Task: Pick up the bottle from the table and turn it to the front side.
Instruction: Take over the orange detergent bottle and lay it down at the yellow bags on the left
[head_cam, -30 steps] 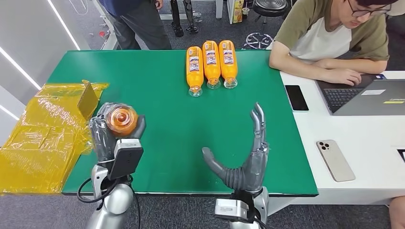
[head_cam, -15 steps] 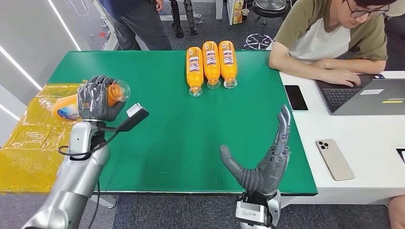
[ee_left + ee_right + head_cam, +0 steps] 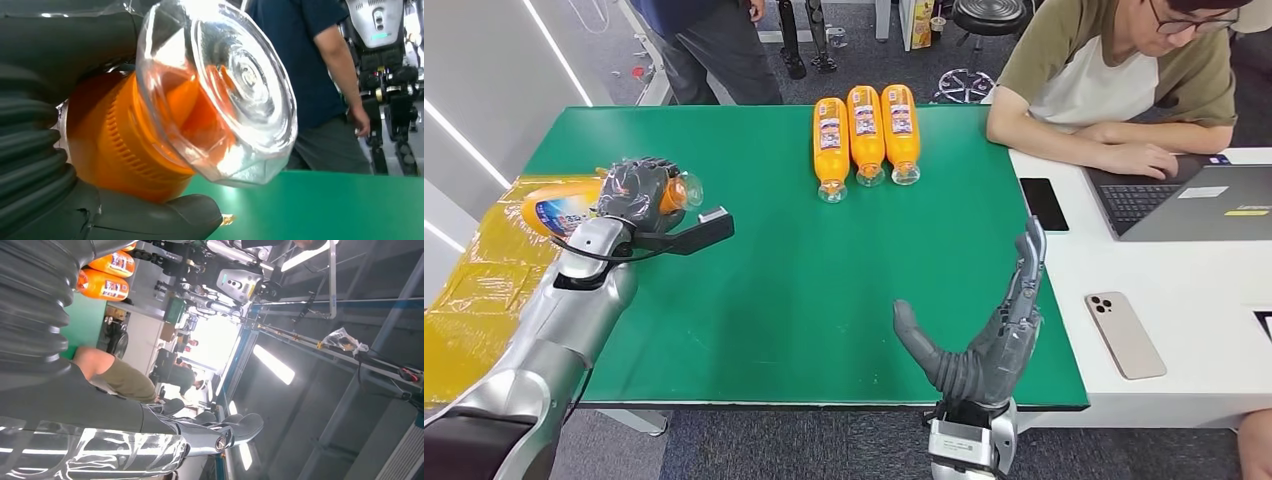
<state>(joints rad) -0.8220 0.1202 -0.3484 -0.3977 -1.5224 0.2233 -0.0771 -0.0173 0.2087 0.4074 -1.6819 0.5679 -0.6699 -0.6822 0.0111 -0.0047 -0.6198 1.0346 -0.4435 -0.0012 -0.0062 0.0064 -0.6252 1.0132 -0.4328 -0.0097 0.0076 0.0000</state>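
Observation:
My left hand (image 3: 639, 192) grips an orange bottle (image 3: 564, 208) held on its side above the green table's (image 3: 794, 290) left edge. Its clear cap (image 3: 686, 188) points right and its blue-labelled body sticks out to the left over the yellow bags. In the left wrist view the clear cap (image 3: 225, 90) and orange neck sit between my thumb and fingers (image 3: 75, 45). My right hand (image 3: 989, 335) stands open with fingers up at the table's near right edge, holding nothing. Three more orange bottles (image 3: 866, 135) lie side by side at the far middle.
Yellow plastic bags (image 3: 479, 290) lie on the left part of the table. A person sits at the white desk (image 3: 1184, 290) on the right with a laptop (image 3: 1194, 200) and two phones (image 3: 1126, 335). Another person (image 3: 704, 45) stands beyond the table's far edge.
My left arm has swung the bottle from upright near the front left to lying sideways farther back, cap pointing right. My right hand has shifted right and a little toward me, still open.

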